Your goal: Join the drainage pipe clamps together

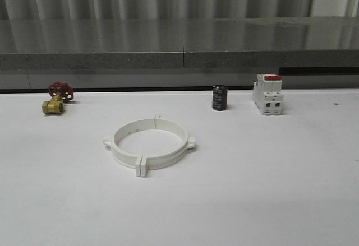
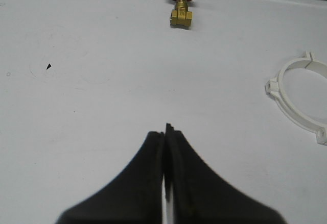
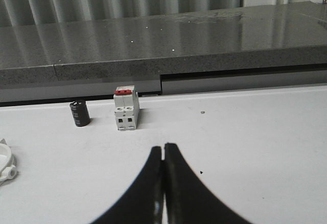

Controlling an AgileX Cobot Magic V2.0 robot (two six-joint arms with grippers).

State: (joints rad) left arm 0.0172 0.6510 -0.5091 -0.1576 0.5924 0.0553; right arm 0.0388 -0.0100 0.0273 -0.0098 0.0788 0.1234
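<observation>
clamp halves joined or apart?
Joined, as far as the front view shows: the pipe clamps form one closed ring flat on the table, end tabs meeting front and back. Whether they are locked, cannot tell.

Left gripper (image 2: 165,132): black fingers pressed flat together, tips meeting in a thin seam, nothing between them. Fingers broad at the base, curving in to a narrow point at 12 o'clock in the left wrist view. One fingertip (image 2: 170,130) slightly ahead of the other. Hanging above the tabletop, touching nothing.

Right gripper (image 3: 163,150): same pose, jaws closed tip to tip, nothing clamped. Fingers (image 3: 176,170) dark, smooth, tapering upward to 12 o'clock in the right wrist view. Faint pale line of light along the seam lower down. Held clear of the surface, no contact. Arms and wrists themselves out of frame.
</observation>
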